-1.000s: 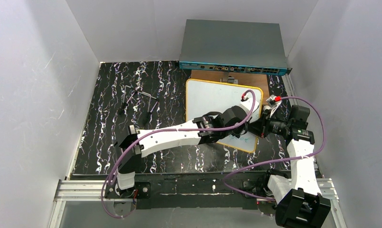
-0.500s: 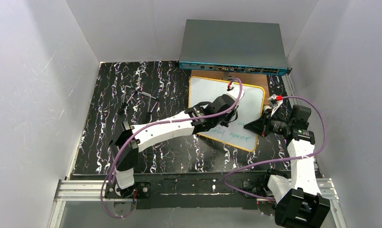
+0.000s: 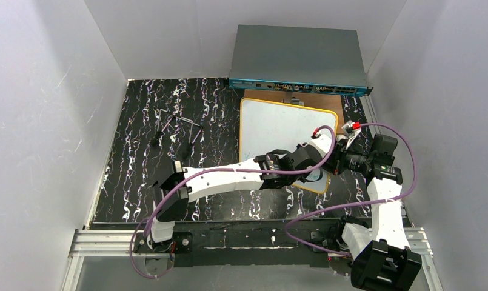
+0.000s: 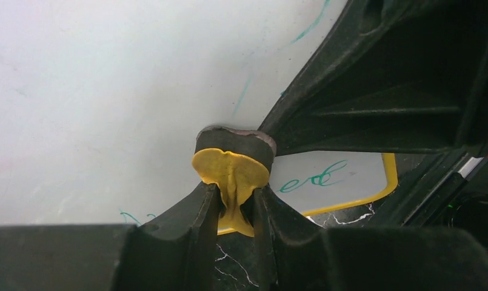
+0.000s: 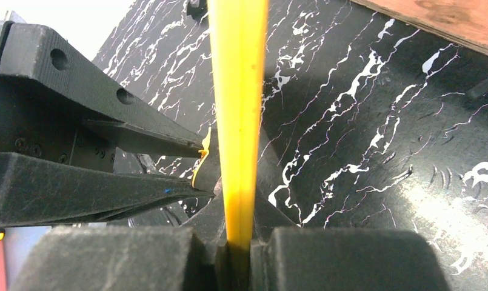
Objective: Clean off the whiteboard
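Top external: whiteboard (image 3: 277, 127) is held up right of centre above black marbled mat (image 3: 138, 121). Its far edge sits over wood board (image 3: 327, 100), just near of grey box (image 3: 296, 57). L arm reaches across to the whiteboard's near right corner, L gripper (image 3: 318, 168) over it. R gripper (image 3: 332, 162) is at the whiteboard's right edge, close beside the L one.

Left wrist: L fingers narrow, pinching yellow eraser (image 4: 232, 173). Its dark pad is pressed on the white surface. Green writing (image 4: 314, 180) shows by the near corner, w/ fainter strokes farther up. R gripper's black fingers fill the right side.

Right wrist: R fingers clamped on the whiteboard's yellow rim, seen edge-on. L gripper sits close on the left, wood board at far right.
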`<action>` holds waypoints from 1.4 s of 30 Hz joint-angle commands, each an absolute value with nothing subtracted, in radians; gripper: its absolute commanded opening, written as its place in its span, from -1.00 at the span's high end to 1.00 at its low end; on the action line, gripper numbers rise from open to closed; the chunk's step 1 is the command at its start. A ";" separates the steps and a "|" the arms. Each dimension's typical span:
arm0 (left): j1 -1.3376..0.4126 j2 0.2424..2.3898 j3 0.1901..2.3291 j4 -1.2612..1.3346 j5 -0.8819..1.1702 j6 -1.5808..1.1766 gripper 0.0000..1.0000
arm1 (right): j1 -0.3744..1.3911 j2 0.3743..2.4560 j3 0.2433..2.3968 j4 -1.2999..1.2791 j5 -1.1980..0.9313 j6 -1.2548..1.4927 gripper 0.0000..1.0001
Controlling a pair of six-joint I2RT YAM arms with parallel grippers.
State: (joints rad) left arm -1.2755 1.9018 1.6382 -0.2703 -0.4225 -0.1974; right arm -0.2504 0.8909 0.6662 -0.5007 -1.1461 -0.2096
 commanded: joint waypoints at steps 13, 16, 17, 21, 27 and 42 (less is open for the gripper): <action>-1.156 1.818 1.534 -0.291 -0.431 -0.242 1.00 | -0.239 0.863 0.718 -0.457 -1.301 -0.222 0.97; -1.207 1.855 1.611 -0.304 -0.430 -0.226 1.00 | -0.239 0.863 0.718 -0.457 -1.300 -0.221 0.97; -1.222 1.866 1.633 -0.309 -0.431 -0.223 1.00 | -0.239 0.863 0.719 -0.458 -1.300 -0.221 0.97; -1.237 1.884 1.638 -0.305 -0.417 -0.242 1.00 | -0.242 0.862 0.719 -0.458 -1.299 -0.221 0.97; -1.115 1.771 1.384 -0.227 -0.398 -0.346 1.00 | -0.244 0.859 0.719 -0.460 -1.301 -0.222 0.97; -0.963 1.342 0.995 -0.192 -0.237 -0.437 1.00 | -0.245 0.857 0.731 -0.497 -1.261 -0.262 0.97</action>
